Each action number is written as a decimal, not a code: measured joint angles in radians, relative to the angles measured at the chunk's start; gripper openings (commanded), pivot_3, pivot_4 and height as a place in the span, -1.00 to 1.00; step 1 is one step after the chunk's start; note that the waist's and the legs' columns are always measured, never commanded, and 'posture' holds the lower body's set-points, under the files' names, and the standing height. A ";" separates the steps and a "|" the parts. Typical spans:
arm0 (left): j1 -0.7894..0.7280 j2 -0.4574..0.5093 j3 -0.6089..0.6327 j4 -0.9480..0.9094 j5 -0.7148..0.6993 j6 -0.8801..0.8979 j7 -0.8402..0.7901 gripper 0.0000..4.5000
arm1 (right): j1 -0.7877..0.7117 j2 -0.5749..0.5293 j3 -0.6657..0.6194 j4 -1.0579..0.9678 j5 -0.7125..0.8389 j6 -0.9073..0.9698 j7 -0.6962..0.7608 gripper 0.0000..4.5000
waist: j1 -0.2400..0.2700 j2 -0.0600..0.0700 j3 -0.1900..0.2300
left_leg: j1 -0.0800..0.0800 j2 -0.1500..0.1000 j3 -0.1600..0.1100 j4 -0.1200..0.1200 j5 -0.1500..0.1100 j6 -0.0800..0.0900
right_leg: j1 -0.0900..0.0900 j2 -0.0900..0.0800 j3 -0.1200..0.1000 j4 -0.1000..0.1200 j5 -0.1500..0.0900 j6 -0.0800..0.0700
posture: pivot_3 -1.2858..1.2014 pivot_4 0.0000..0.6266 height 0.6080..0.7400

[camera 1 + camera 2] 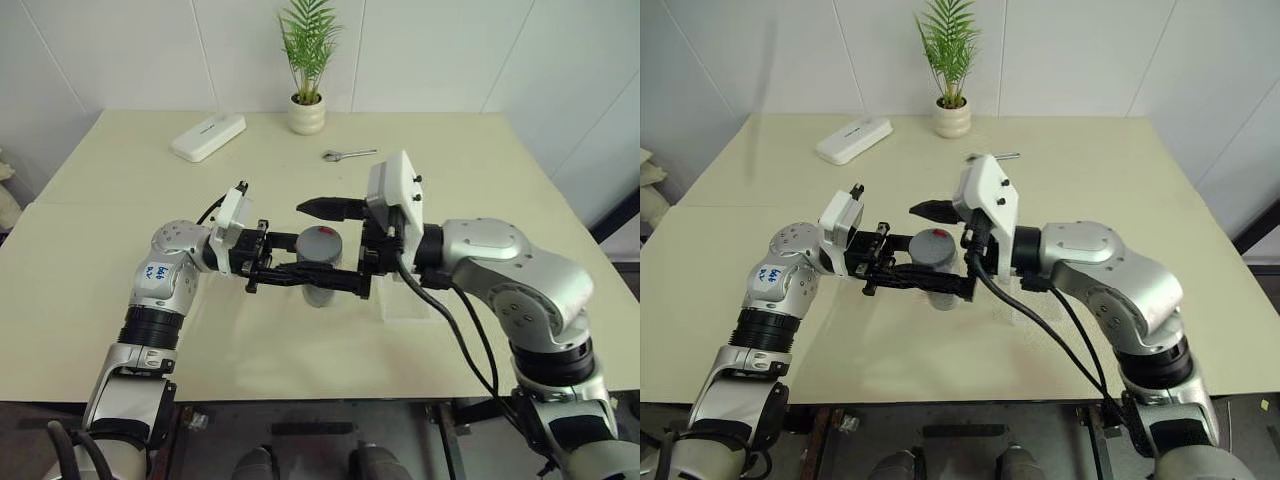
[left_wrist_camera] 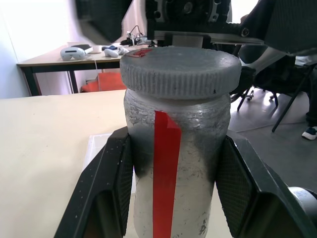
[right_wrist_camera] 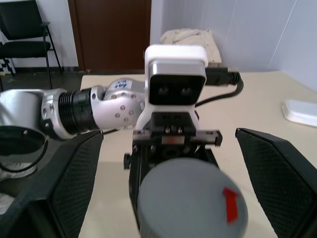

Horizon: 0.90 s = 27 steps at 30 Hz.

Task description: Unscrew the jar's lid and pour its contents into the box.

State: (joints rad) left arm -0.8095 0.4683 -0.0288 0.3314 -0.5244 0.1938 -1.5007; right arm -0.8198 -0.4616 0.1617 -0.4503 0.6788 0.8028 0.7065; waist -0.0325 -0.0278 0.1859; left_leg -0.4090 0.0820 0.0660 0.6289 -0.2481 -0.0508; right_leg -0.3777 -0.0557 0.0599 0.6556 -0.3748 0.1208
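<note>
The jar [image 1: 321, 283], silvery-grey with a red strip down its side, hangs upright above the table with my left gripper [image 1: 322, 264] shut on its body. Its fingers [image 2: 111, 188] press both sides below the lid. The grey ribbed lid [image 2: 181, 69] sits on the jar, with a red mark near its edge. From the opposite side, my right gripper [image 1: 335, 242] is level with the lid and open. Its fingers [image 3: 277, 183] stand wide on either side of the lid without touching it. The clear box [image 1: 412, 300] lies on the table beneath my right wrist, partly hidden.
A white plant pot [image 1: 307, 115] with a green plant stands at the table's far edge. A flat white case [image 1: 208, 137] lies at the far left and a small metal wrench [image 1: 347, 154] lies far centre. The near table edge [image 1: 300, 398] runs below my arms.
</note>
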 measured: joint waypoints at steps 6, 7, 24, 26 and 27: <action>0.000 0.001 0.000 0.000 0.000 0.000 0.000 -0.13 | -0.002 0.029 0.033 0.070 -0.083 -0.046 0.001 1.00 | 0.002 0.000 0.000 | 0.000 0.000 0.000 0.000 0.000 0.000 | 0.000 0.000 0.000 0.000 0.000 0.000 | 0.03 -0.52 1.00; 0.000 0.001 0.000 0.000 0.000 0.000 0.000 -0.13 | -0.002 0.031 0.033 0.071 -0.088 -0.052 0.002 1.00 | 0.002 0.000 0.000 | 0.000 0.000 0.000 0.000 0.000 0.000 | 0.000 0.000 0.000 0.000 0.000 0.000 | 0.03 -0.52 1.00; 0.000 -0.001 -0.003 0.000 0.009 0.002 0.000 -0.13 | 0.010 -0.037 0.017 0.042 -0.108 -0.050 0.031 1.00 | 0.003 0.000 0.000 | 0.000 0.000 0.000 0.000 0.000 0.000 | 0.000 0.000 0.000 0.000 0.000 0.000 | 0.03 -0.52 1.00; 0.000 -0.002 -0.003 0.000 0.011 0.003 0.000 -0.13 | 0.022 -0.056 0.003 0.021 -0.100 -0.035 0.032 1.00 | 0.002 0.000 0.000 | 0.000 0.000 0.000 0.000 0.000 0.000 | 0.000 0.000 0.000 0.000 0.000 0.000 | 0.03 -0.52 1.00; 0.000 -0.002 -0.003 0.000 0.013 0.003 0.001 -0.13 | 0.026 -0.066 -0.003 0.015 -0.095 -0.030 0.033 1.00 | 0.001 0.000 0.000 | 0.000 0.000 0.000 0.000 0.000 0.000 | 0.000 0.000 0.000 0.000 0.000 0.000 | 0.03 -0.52 1.00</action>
State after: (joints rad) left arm -0.8094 0.4660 -0.0317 0.3314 -0.5118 0.1968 -1.5001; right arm -0.7940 -0.5277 0.1590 -0.4350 0.5842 0.7729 0.7391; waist -0.0313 -0.0277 0.1860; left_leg -0.4092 0.0819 0.0662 0.6290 -0.2481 -0.0508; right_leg -0.3780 -0.0558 0.0600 0.6558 -0.3748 0.1208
